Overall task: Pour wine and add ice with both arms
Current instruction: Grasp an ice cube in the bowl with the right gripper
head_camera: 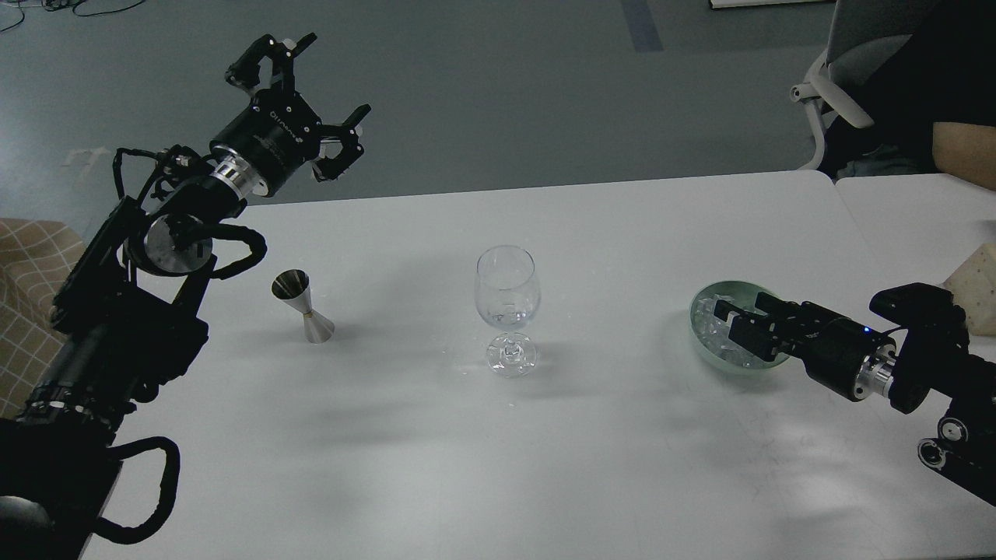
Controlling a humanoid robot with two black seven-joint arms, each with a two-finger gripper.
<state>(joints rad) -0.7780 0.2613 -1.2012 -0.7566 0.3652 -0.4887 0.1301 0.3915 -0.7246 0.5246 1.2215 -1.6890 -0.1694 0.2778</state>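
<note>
A clear stemmed wine glass (pixel 507 303) stands upright mid-table with a little clear liquid at the bottom. A pale green bowl (pixel 704 302) at the right holds a heap of clear ice cubes (pixel 712 330). My right gripper (pixel 731 323) reaches low into the bowl over the ice; its dark fingers hide much of the heap, and I cannot tell whether they hold a cube. My left gripper (pixel 311 93) is raised high at the far left, above the table's back edge, with fingers spread and empty. A steel jigger (pixel 302 305) stands below it.
The white table (pixel 498 451) has a second table (pixel 910 210) butted against its right side. A grey office chair (pixel 840 70) and a seated person's arm (pixel 965 152) are at the back right. A beige object (pixel 976 284) lies near my right arm.
</note>
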